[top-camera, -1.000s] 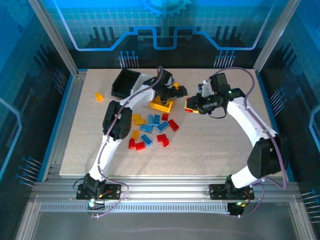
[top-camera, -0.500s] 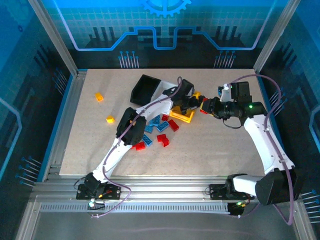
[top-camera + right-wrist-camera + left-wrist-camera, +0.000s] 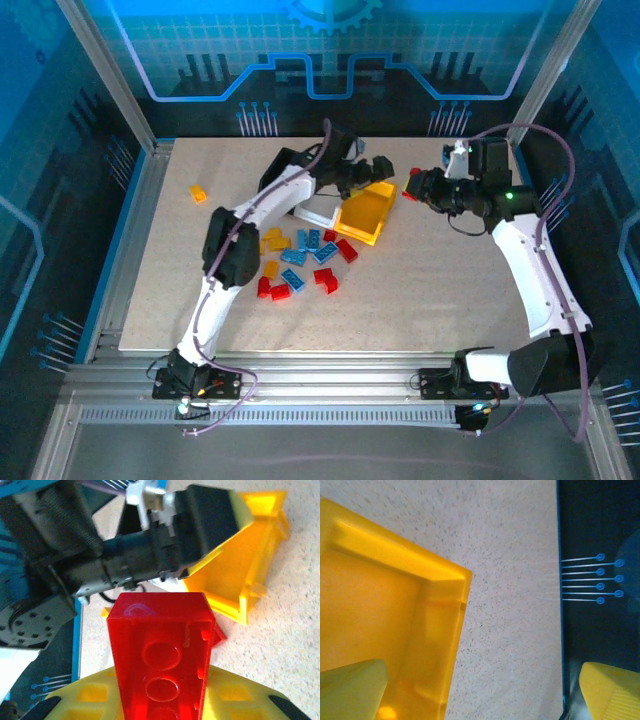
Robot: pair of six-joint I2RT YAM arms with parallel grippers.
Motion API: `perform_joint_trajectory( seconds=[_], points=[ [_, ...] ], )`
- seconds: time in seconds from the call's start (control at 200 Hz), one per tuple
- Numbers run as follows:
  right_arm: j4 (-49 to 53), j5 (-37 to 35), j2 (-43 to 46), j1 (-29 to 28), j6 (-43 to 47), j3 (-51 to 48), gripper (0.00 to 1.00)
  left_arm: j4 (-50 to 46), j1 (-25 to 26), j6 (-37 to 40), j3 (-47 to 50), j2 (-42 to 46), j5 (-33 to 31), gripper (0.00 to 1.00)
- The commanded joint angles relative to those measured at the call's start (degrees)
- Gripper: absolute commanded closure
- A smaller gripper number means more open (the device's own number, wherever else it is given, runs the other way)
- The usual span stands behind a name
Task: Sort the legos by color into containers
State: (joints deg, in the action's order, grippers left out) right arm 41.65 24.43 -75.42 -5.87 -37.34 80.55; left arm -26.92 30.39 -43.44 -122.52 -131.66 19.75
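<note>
R tool point(image 3: 416, 189) clamped on red lego point(image 3: 160, 650). L tool point(image 3: 365, 177), jaws apart, over yellow bin point(image 3: 362, 218) rim just left of it. Loose legos point(image 3: 305, 258) nearer, left.

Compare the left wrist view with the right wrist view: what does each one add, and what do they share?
Left wrist view: the table edge, with a dark wall and blue pins beyond it. Right wrist view: a red lego clamped in the right gripper. Both: the yellow bin on the speckled table, with the left gripper open over its wall.
</note>
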Motion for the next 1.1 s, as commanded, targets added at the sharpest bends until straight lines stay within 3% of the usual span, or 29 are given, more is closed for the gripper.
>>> perform_joint_trajectory(
  seconds=[0.0,0.215,0.48,0.625,0.85,1.096],
  points=[
    [-0.36,-0.58,-2.87,-0.36,-0.93,4.87,0.69,0.84,-1.73,1.59,6.57,7.59,-0.32,0.01],
    [10.39,-7.08,-13.41,-4.98,1.40,15.57,0.70,-1.56,-6.32,4.60,21.04,21.67,-2.41,0.01],
    [19.79,-15.50,-31.76,-12.44,4.87,28.07,0.70,-13.08,-16.91,15.64,42.35,42.60,-9.20,0.01],
    [23.52,-18.60,-42.08,-15.00,6.26,36.62,0.70,-17.57,-22.39,19.31,49.94,49.75,-11.35,0.01],
    [28.75,-22.03,-51.06,-16.27,6.95,44.00,0.70,-19.88,-33.93,18.30,54.32,51.03,-8.85,0.01],
    [29.18,-22.15,-53.84,-16.28,7.61,44.07,0.62,-21.86,-38.92,21.40,47.99,41.73,-10.29,0.01]
  ],
)
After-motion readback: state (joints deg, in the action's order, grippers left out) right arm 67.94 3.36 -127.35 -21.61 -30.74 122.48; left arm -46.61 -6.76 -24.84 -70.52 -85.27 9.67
